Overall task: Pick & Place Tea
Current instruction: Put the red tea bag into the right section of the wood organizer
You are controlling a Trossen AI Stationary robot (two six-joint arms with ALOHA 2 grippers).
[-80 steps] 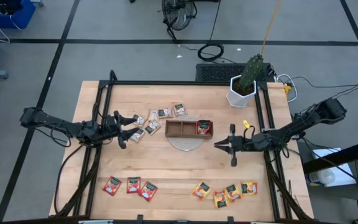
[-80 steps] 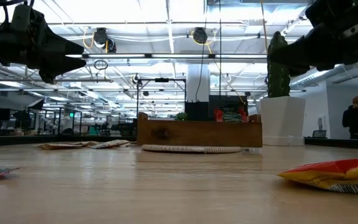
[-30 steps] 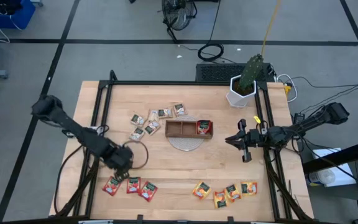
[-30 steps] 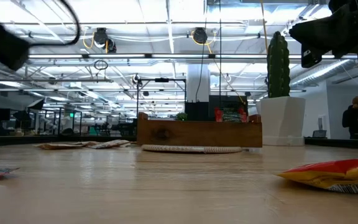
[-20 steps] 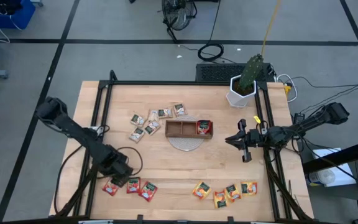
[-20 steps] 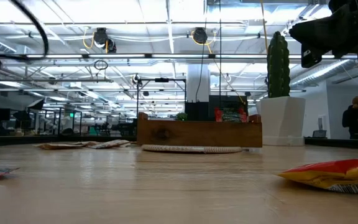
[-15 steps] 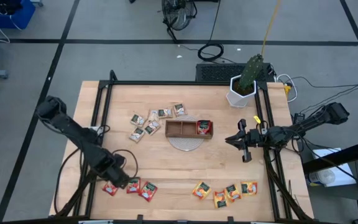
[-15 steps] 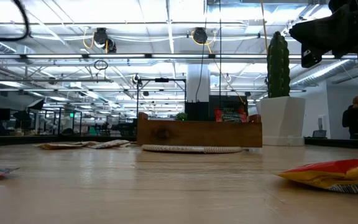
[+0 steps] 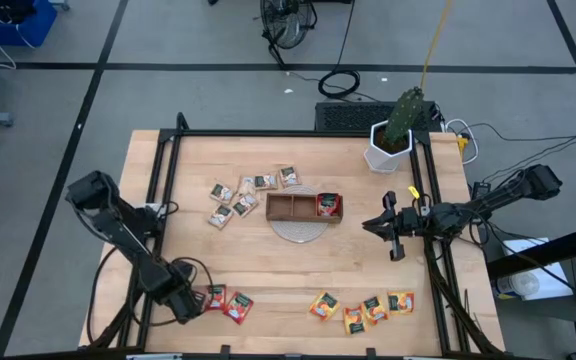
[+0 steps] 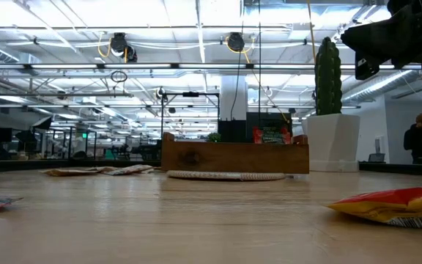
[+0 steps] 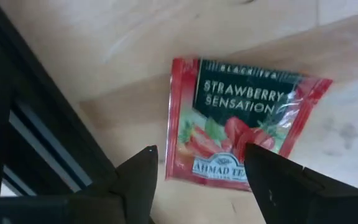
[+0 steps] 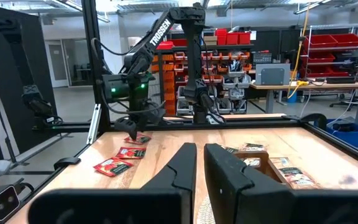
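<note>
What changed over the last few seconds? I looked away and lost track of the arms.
The left gripper swung from the beige sachets to the near-left red sachet, jaws open over it, nothing held. The right gripper pulled back from the tray, shut. Sachets unmoved.

Grey floor (image 9: 218,95) with dark seams lay around the wooden table (image 9: 298,265). A black cable (image 9: 340,82) coiled on it beyond the table's far edge. Strip lights (image 10: 196,29) glowed across the ceiling. Red storage bins (image 12: 337,43) lined the shelves. A person (image 10: 420,143) stood far off by the wall.
</note>
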